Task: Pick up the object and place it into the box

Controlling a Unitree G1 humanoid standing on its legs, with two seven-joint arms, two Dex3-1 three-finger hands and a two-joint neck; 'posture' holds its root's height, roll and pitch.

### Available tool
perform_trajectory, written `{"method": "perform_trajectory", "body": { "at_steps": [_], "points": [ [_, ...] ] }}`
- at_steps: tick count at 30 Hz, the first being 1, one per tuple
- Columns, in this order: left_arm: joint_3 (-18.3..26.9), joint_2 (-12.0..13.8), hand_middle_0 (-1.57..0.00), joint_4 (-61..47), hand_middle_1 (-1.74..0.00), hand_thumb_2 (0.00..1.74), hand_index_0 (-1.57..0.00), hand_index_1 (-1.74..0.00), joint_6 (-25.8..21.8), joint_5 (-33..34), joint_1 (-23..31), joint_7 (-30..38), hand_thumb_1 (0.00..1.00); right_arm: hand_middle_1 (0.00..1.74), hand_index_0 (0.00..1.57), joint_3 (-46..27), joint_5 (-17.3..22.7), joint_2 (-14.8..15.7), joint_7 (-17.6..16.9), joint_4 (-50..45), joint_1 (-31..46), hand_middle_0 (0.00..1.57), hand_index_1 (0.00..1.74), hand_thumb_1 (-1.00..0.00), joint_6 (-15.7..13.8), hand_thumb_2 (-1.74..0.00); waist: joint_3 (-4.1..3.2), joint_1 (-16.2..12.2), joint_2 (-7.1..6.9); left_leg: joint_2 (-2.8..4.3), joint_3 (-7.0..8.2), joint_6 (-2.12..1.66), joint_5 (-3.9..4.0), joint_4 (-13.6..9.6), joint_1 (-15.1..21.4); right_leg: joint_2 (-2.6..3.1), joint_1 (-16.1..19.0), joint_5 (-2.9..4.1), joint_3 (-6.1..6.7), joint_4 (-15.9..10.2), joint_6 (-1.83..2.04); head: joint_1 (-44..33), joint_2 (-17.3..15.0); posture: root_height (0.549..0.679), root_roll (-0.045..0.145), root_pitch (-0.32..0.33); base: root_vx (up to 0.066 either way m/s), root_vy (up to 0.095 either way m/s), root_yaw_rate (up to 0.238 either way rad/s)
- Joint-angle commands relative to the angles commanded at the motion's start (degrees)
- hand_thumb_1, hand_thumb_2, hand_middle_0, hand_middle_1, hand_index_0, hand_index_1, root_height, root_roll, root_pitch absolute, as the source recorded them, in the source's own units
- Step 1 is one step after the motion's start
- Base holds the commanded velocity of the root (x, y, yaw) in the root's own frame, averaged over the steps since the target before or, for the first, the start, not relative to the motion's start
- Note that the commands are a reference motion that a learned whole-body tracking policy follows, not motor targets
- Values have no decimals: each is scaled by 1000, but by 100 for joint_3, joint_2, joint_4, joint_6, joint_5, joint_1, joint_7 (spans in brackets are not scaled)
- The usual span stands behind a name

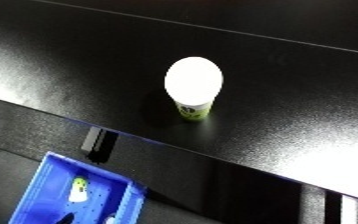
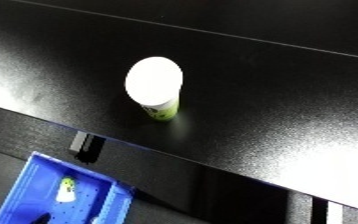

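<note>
A small cup with a white lid and a green-and-white patterned side (image 1: 193, 86) was seen standing upright near the middle of a glossy black tabletop (image 1: 87, 60), apart from everything else on that surface. Its wide white top was turned toward the camera, so that only a short strip of the green wall was shown beneath it; whether anything was inside it could not be told. Bright glare was reflected off the tabletop to the lower right of the cup.

Below the tabletop's front edge, at the lower left, a blue plastic bin (image 2: 33, 175) with raised walls and a dotted floor was partly shown, cut off by the picture's border. A small white-and-yellow-green object (image 2: 66, 190) was seen lying inside the bin, and a dark fingertip was shown near the picture's lower edge. A small black block (image 1: 98, 144) was fixed at the tabletop's front face, just above the bin.

Only a dark fingertip of one hand was shown in the two views, so how far each was open could not be told.
</note>
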Motion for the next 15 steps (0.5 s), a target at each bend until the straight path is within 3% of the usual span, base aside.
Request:
{"method": "perform_trajectory", "body": {
  "at_steps": [7,15],
  "points": [
    [13,-50,0,120,0,0,0,0,-144,80,-60,-112,0,0,0,-18,18,142,-102,317,56,0,0,0,-54,0,5,40,-36,6,-60,44,-75,31,114,-32,141,-48,-41,1,3,-291,-418,642,41,-69,50,-3,33],
    [-23,-63,0,38,0,0,0,0,-256,347,31,-487,0,0,0,-45,-7,161,-98,438,160,0,0,0,-97,0,-25,55,-21,-3,-47,66,-150,44,187,-44,231,-87,-41,-37,7,-378,-278,642,41,-75,30,7,-8]
  ]
}}
